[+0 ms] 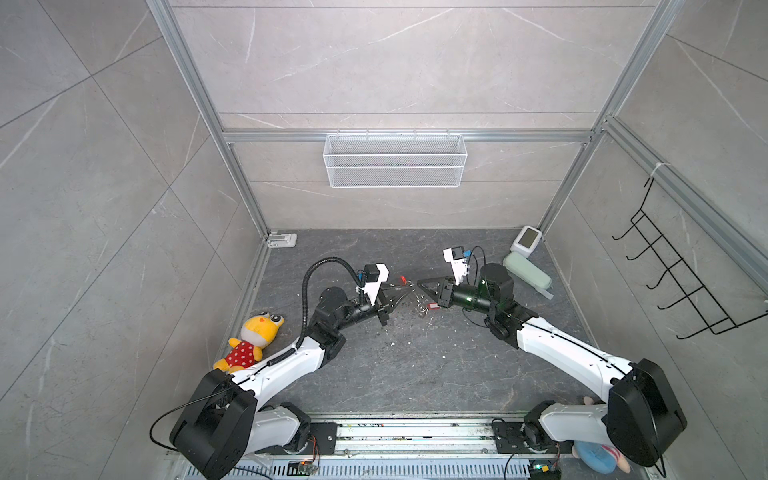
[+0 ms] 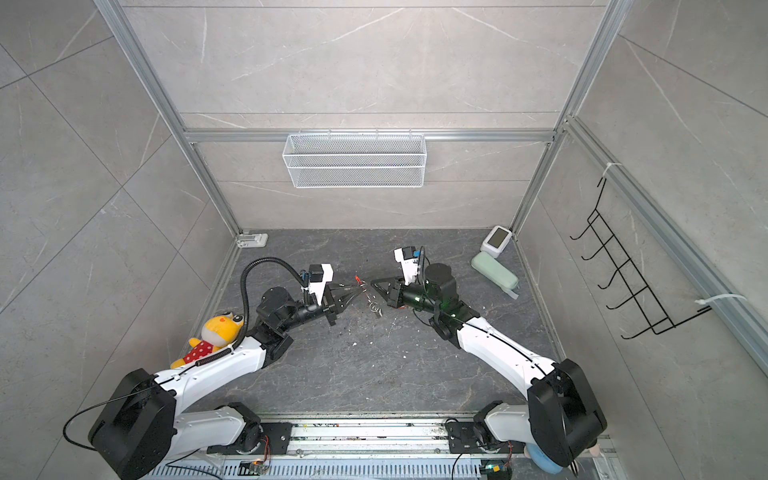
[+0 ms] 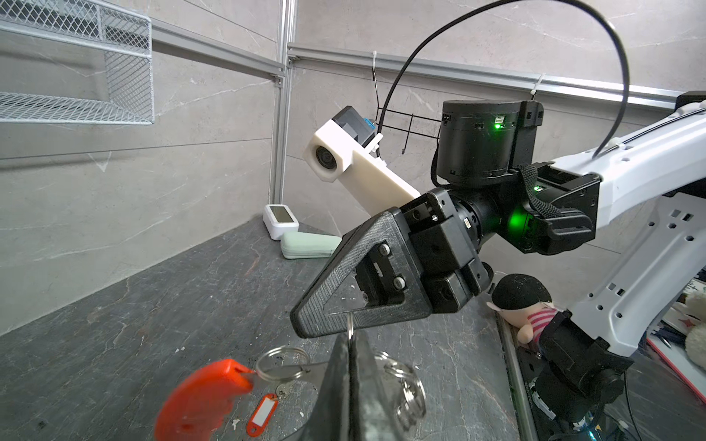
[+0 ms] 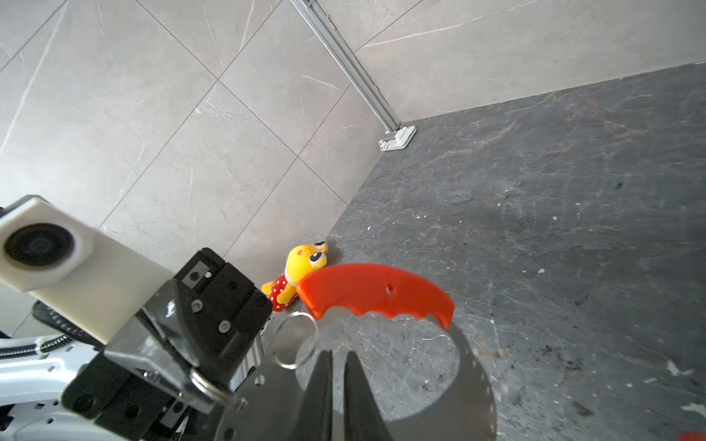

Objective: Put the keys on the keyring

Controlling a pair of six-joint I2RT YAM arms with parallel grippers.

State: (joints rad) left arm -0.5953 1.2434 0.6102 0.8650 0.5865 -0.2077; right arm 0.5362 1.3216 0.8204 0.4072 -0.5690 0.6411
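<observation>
The keyring [image 4: 473, 382] is a grey metal hoop with a curved red strip [image 4: 374, 290] and silver loops [image 3: 410, 389], held above the table. My left gripper [image 3: 350, 340] is shut on one of its silver loops. In both top views it [image 1: 409, 287] [image 2: 361, 286] meets the hoop at mid-table. My right gripper [image 4: 340, 355] points into the hoop from the opposite side, tips [image 1: 419, 283] close to the left ones. Its jaws show only a narrow gap with nothing between them. The keys, a red tag [image 3: 263, 414] with a small key, lie on the table [image 1: 433, 305] below.
A yellow plush toy [image 1: 253, 336] lies beside the left arm. A green case [image 1: 528, 272] and a white device [image 1: 528, 241] sit at the back right corner. A mesh basket [image 1: 395, 160] hangs on the back wall, a black hook rack [image 1: 681, 282] on the right wall.
</observation>
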